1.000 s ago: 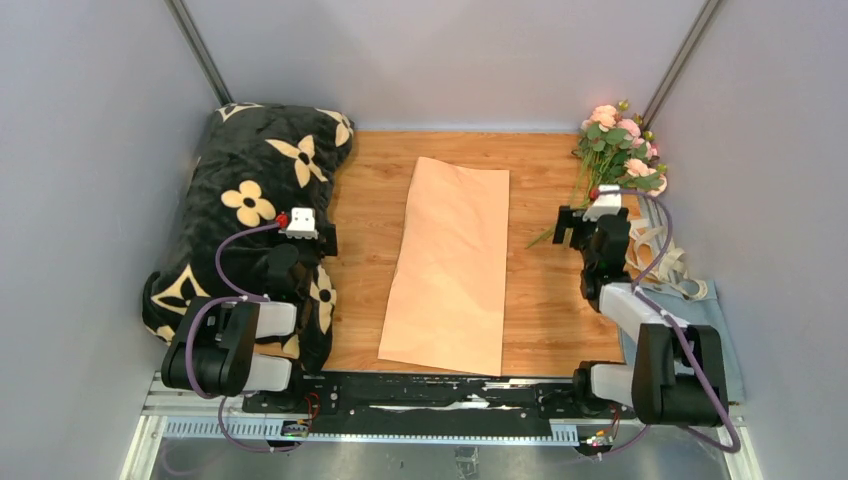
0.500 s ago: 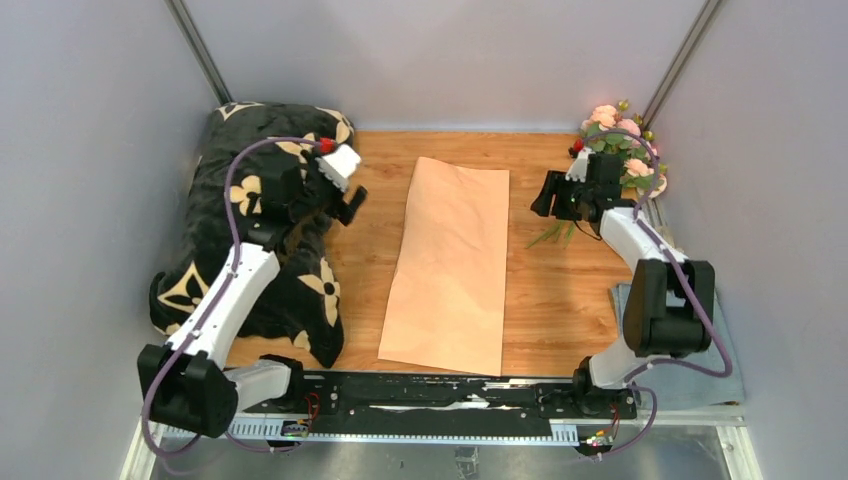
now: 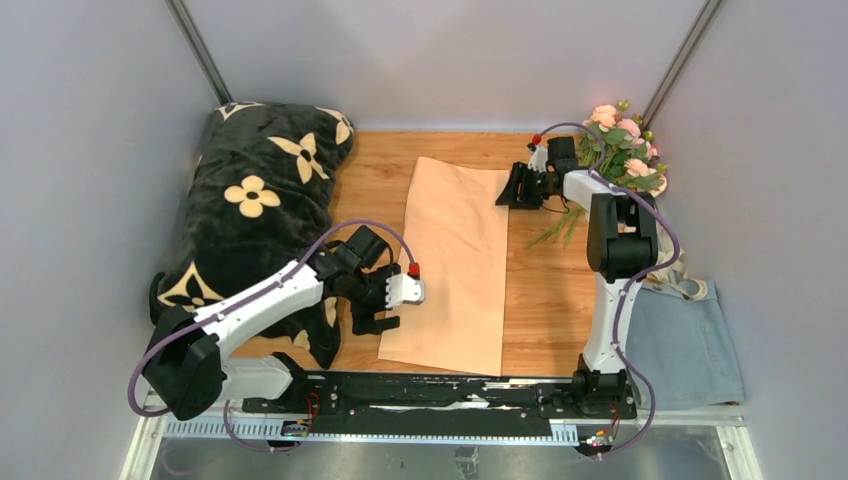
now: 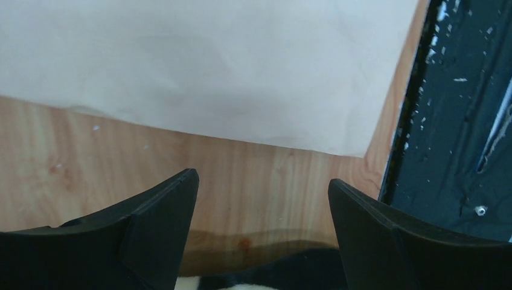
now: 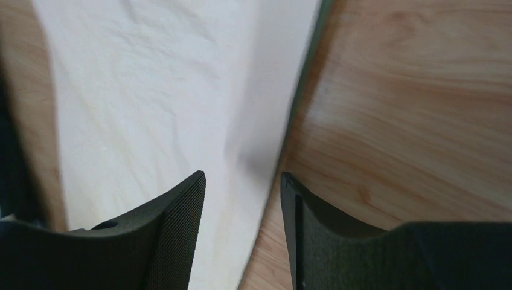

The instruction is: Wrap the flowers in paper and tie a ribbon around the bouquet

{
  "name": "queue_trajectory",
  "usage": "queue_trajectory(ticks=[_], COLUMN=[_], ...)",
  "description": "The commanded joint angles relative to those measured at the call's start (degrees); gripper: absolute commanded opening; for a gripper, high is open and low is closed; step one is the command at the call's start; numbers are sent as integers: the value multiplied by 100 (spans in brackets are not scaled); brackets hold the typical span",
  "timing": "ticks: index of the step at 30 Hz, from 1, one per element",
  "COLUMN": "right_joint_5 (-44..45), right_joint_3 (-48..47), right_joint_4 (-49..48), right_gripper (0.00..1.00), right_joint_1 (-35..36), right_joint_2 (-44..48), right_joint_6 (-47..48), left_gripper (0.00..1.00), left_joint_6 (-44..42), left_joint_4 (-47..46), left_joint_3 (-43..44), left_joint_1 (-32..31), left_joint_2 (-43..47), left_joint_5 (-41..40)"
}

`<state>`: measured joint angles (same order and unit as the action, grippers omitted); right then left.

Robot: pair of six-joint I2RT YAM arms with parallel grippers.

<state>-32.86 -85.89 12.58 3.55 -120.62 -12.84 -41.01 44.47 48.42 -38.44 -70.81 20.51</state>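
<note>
Peach-tan face up, the paper [image 3: 455, 265] lies flat and unfolded down the middle of the table [image 3: 365, 195], so no wrapping is done yet. The flowers [image 3: 622, 148] lie apart from it in the far right corner, stems reaching toward the sheet, and the ribbon [image 3: 688, 288] sits loose by the right edge on a grey-blue cloth [image 3: 690, 345], partly hidden by the right arm. By my reading everything is left: flowers onto the sheet, the sheet folded round them, the ribbon tied. The left hand [image 4: 262, 187] hovers just beside the paper's near left corner, fingers wide apart, holding nothing. The right hand [image 5: 243, 178] is at the paper's far right corner, fingers apart over its edge, not clamped on it. A black blanket with a cream flower print [image 3: 250, 200] covers the table's left side, close to the left arm
</note>
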Motion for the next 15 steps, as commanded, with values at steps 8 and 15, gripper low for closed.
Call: queue_trajectory(ticks=[8, 15], right_joint_5=[-1108, -1565], right_joint_3=[-64, 243], right_joint_4=[-417, -1164], right_gripper=[29, 29], right_joint_1=[111, 259], right_joint_2=[-382, -462], right_joint_6=[-649, -1150], left_gripper=[88, 90], left_joint_6=[-410, -379], left_joint_4=[-594, -1211], left_joint_3=[-558, -753], left_joint_1=[-199, -199], left_joint_2=[-466, -730], left_joint_5=[-199, -625])
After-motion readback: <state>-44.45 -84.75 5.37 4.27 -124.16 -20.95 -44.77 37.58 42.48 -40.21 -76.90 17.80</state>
